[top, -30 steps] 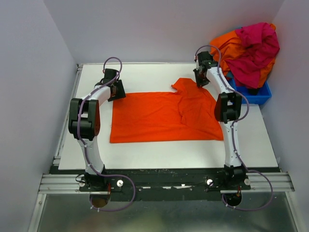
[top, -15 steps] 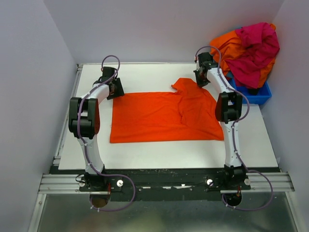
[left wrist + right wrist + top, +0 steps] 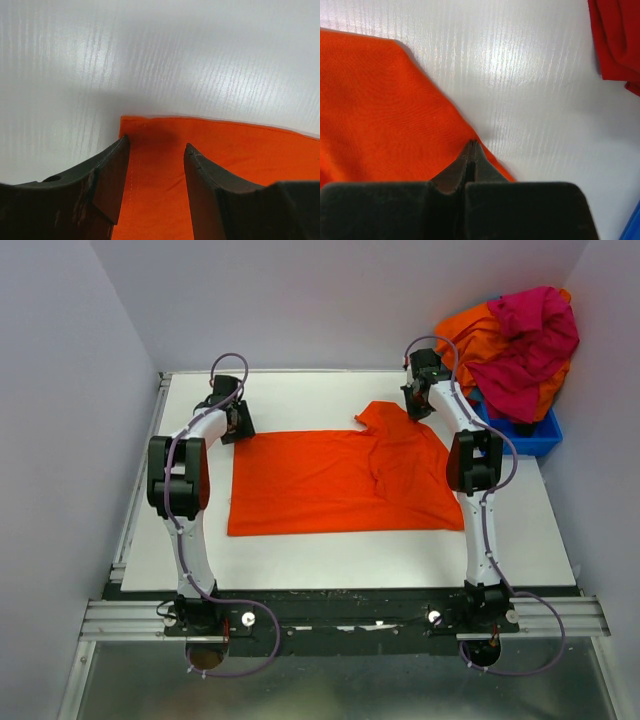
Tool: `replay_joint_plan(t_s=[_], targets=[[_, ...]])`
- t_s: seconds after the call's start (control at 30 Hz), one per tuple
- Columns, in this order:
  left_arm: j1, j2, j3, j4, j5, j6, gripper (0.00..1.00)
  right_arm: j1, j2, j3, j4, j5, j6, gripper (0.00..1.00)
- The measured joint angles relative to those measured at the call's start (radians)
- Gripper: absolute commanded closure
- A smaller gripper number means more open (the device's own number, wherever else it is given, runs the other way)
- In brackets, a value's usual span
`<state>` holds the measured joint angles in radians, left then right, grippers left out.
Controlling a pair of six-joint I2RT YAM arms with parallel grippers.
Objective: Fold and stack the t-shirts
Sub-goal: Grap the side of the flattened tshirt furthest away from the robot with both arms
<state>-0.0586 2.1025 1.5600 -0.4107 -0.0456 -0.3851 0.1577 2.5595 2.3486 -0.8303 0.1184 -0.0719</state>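
A bright orange t-shirt [image 3: 330, 480] lies spread flat on the white table [image 3: 300, 555], with a sleeve folded up at the far right. My left gripper [image 3: 237, 422] hangs low over its far left corner. In the left wrist view, that gripper [image 3: 156, 142] is open, its two fingers straddling the corner of the orange cloth [image 3: 240, 150]. My right gripper [image 3: 412, 408] is at the shirt's far right edge. In the right wrist view, it [image 3: 472, 143] is shut, its tips pinched on the edge of the orange fabric [image 3: 380, 100].
A blue plastic bin [image 3: 528, 437] stands at the far right corner, heaped with a magenta-pink shirt [image 3: 530, 340] and an orange one [image 3: 468, 330]. Red cloth [image 3: 617, 40] shows at the right wrist view's upper right. Grey walls close in on three sides.
My right gripper has closed on the shirt's edge. My left gripper has moved slightly farther back toward the corner and its jaws have narrowed a little. The shirt has not moved.
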Motion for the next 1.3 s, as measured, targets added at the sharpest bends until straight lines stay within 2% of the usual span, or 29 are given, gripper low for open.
replay_joint_plan(t_s=[0.47,0.67,0.93,1.03,1.1,1.13,1.3], targets=[[0.014,0.003,0.014,-0.010,-0.037,0.000,0.39,0.000,0.000,0.000,0.000,0.000,0.000,0.99],[0.018,0.043,0.098,-0.035,-0.056,-0.001,0.48,0.000,0.000,0.000,0.000,0.000,0.000,0.99],[0.018,0.093,0.130,-0.060,-0.060,-0.005,0.53,0.000,0.000,-0.001,0.002,0.000,0.000,0.99],[0.018,0.095,0.135,-0.068,-0.060,-0.005,0.66,0.000,-0.002,-0.007,0.006,0.000,0.000,0.99],[0.018,0.095,0.135,-0.072,-0.060,-0.005,0.91,0.000,-0.002,-0.007,0.008,0.000,0.000,0.99],[0.018,0.095,0.135,-0.074,-0.060,-0.005,1.00,0.000,-0.002,-0.007,0.008,0.000,0.001,0.99],[0.018,0.095,0.135,-0.081,-0.061,-0.006,1.00,0.000,-0.010,-0.017,0.021,0.000,0.010,0.99]])
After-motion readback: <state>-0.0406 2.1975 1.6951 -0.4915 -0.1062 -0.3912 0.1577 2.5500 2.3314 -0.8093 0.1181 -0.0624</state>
